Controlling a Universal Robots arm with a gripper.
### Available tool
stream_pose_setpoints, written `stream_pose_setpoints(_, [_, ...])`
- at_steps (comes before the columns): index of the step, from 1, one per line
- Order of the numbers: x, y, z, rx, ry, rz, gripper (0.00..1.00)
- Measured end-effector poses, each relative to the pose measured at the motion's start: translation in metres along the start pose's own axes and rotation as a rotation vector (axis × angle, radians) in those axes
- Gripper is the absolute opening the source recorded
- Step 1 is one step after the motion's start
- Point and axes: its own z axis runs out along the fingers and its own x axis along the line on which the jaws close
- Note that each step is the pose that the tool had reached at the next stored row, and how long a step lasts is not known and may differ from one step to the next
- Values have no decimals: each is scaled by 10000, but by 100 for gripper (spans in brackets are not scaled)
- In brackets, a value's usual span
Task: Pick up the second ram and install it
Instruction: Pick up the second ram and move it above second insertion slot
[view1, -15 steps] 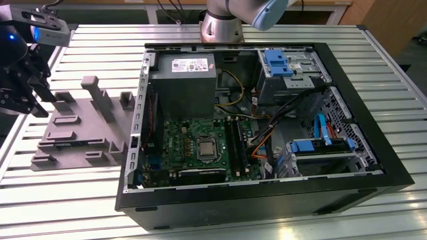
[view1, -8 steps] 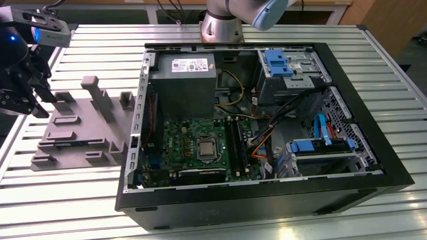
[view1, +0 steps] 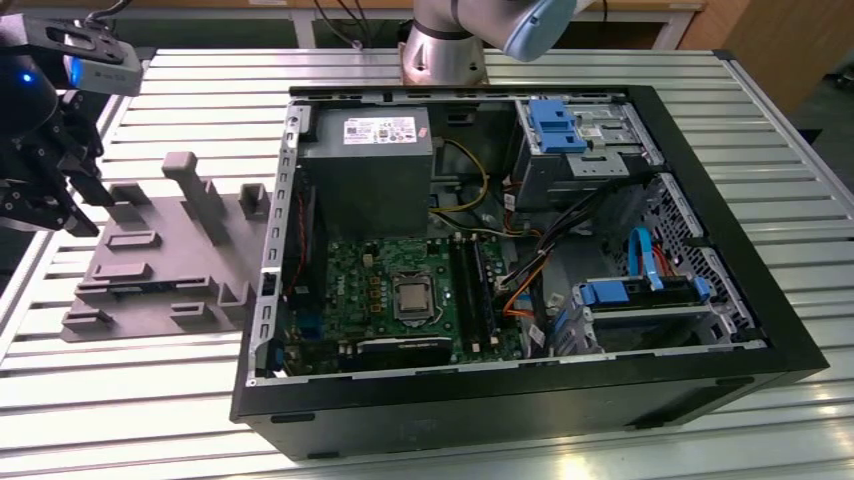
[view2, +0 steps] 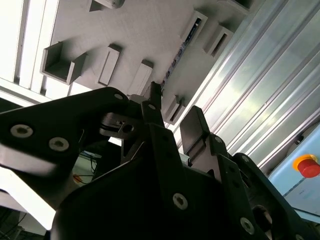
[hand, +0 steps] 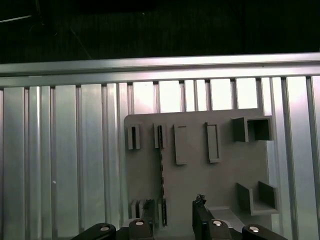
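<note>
- Your gripper (hand: 173, 210) has its fingers (hand: 200, 217) spread apart with nothing held between them; in the second wrist view (view2: 175, 102) you see the same open gap.
- The second ram (hand: 161, 170) stands on its thin edge in the grey holder (hand: 200, 185), seated in narrow slots at both ends, and appears as a dark line running across the holder's plate.
- In the first wrist view the near end of the second ram lines up with the gap between the fingers, closer to one finger than to the other. You cannot tell from the pictures how high the gripper sits above it, and no contact is visible.
- In the second wrist view the second ram (view2: 181, 44) lies beyond the fingertips, its near end appearing right at the tip of one finger.
- In the exterior view your gripper (view1: 67, 205) hangs at the exterior view's left, beside the grey holder (view1: 160, 270), over the slatted metal desk (view1: 160, 400).
- The open computer case (view1: 534, 400) lies on the desk to the exterior view's right of the holder, just beside it, with the green motherboard (view1: 360, 280) and its long black memory slots (view1: 470, 285) exposed.
</note>
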Motion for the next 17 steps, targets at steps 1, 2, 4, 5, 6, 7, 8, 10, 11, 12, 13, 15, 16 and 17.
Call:
stream_pose_setpoints(1, [4,-1,15,-1,1,-1,43])
stream_pose_setpoints(2, [10,-3,33,-1,1,-2,43])
stream_pose_setpoints(4, [22,-4,71,-1,1,-1,43])
stream_pose_setpoints(5, [27,-5,88,-1,1,-1,43])
stream_pose_setpoints(6, [31,-5,106,-1,2,-1,43])
stream_pose_setpoints(7, [34,-6,124,-1,1,0,43])
stream_pose_setpoints(8, [36,-7,142,-1,-1,-1,43])
stream_pose_setpoints(10, [41,-9,177,-3,-30,-4,43])
stream_pose_setpoints(11, [49,-8,196,-5,-44,-17,43])
stream_pose_setpoints(12, [57,-4,214,-7,-53,-70,43])
stream_pose_setpoints(13, [60,-3,230,-7,-54,-154,43])
stream_pose_setpoints(15, [63,-4,258,-16,-45,-387,43])
stream_pose_setpoints(16, [65,-5,273,-18,-42,-528,43])
stream_pose_setpoints(17, [65,-5,288,-22,-36,-672,43])
